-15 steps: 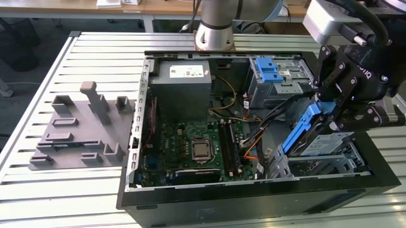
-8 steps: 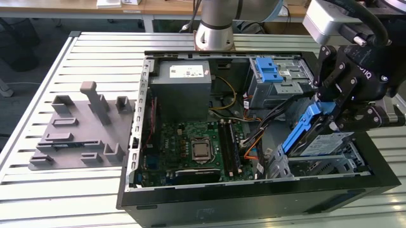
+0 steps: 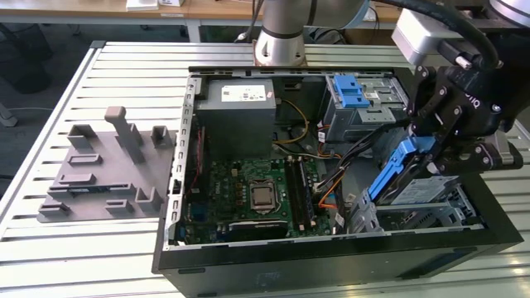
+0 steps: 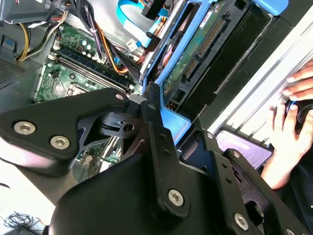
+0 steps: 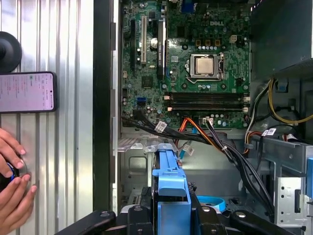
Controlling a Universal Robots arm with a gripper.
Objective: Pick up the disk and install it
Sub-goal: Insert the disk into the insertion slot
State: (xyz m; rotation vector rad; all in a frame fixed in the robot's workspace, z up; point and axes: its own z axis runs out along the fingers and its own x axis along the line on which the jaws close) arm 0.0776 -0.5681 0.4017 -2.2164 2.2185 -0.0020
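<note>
install step under way — the gripper (image 3: 431, 162) is clamped on the disk (image 3: 398, 177), tilted over the drive bay (image 3: 414, 214); next it needs levelling and sliding in squarely.

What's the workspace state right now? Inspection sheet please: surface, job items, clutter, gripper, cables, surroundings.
Surface: slatted metal table, open computer case lying on it.
Job's things: disk in its blue bracket, held tilted on edge over the case's drive bay at the exterior view's right, not seated.
Clutter: grey holder block on the table beside the case; phone on the table in the first wrist view.
Gripper: gripper shut on the disk's bracket.
Cables: loose bundles across the case, between board and drive cage.
Surroundings: a person's hand near the phone.
</note>
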